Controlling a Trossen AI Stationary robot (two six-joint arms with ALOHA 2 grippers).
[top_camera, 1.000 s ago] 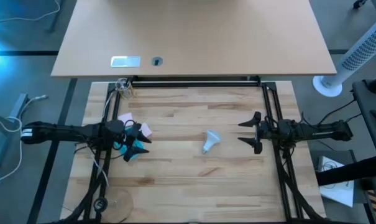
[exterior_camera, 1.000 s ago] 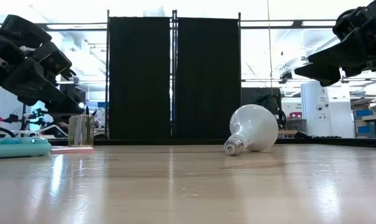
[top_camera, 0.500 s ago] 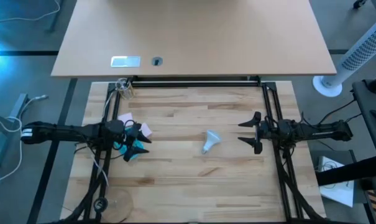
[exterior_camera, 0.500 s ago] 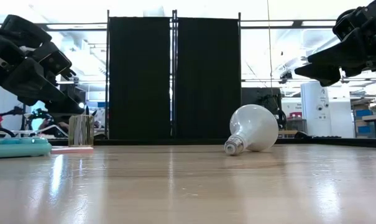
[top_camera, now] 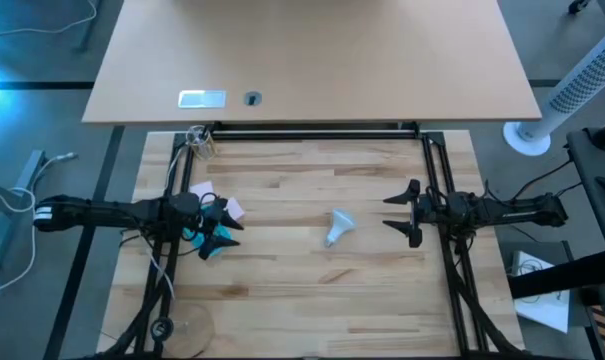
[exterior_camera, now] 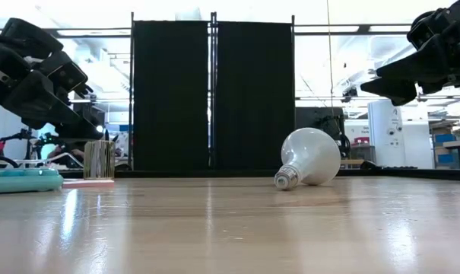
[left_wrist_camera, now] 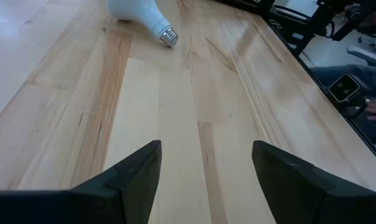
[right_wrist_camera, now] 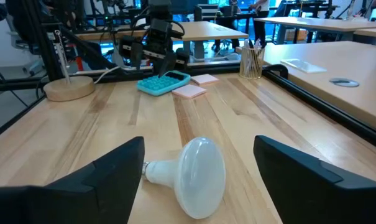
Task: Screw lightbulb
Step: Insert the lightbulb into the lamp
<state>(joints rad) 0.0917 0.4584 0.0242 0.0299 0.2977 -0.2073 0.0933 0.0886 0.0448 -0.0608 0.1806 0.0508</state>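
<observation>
The lightbulb [top_camera: 339, 226] lay mid-desk between spread, empty left tool [top_camera: 220, 225] and right tool [top_camera: 406, 213]; a nudge could roll it.

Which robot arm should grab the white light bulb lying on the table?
Probably the right. Its open end effector hangs close beside the white frosted globe lightbulb, facing it. The left end effector, also open, is farther off, over a teal block.

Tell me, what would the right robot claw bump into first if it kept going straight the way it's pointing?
Probably the white frosted globe lightbulb, lying on its side on the pale wooden table. The open right gripper points at it, though it hangs above the table, so it might pass just over.
</observation>
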